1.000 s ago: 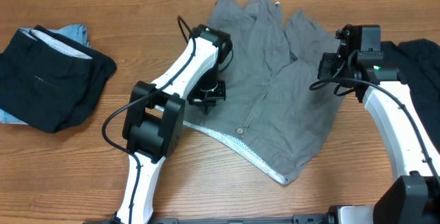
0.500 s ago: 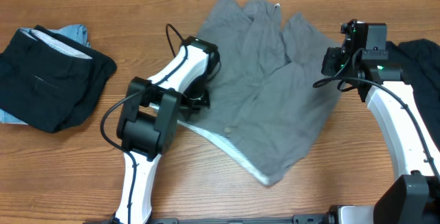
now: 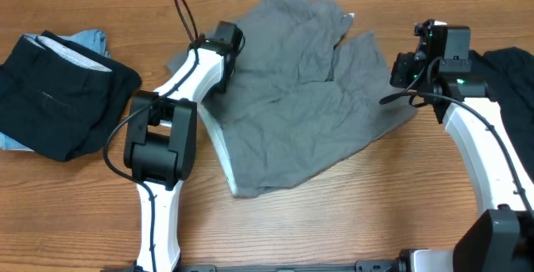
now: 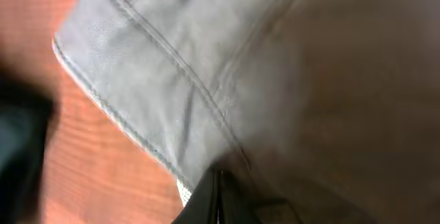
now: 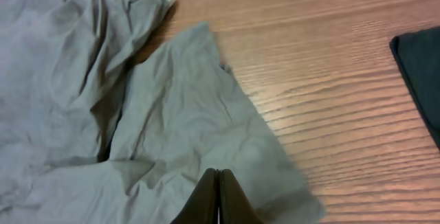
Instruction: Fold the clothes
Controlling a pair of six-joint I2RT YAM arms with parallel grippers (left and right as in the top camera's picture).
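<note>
Grey garment lies rumpled, well right of the black stack. My left claw is clamped on its stack-side edge and my right claw holds nothing. I judge this hold is for pulling it flat before folding.

grey garment: wrinkled, spread mostly flat mid-table, pale hem at the near left, small white tag on the far side
black pile: folded, far left
light-blue piece: peeking out under the black pile
black garment: right edge, partly cut off
</note>
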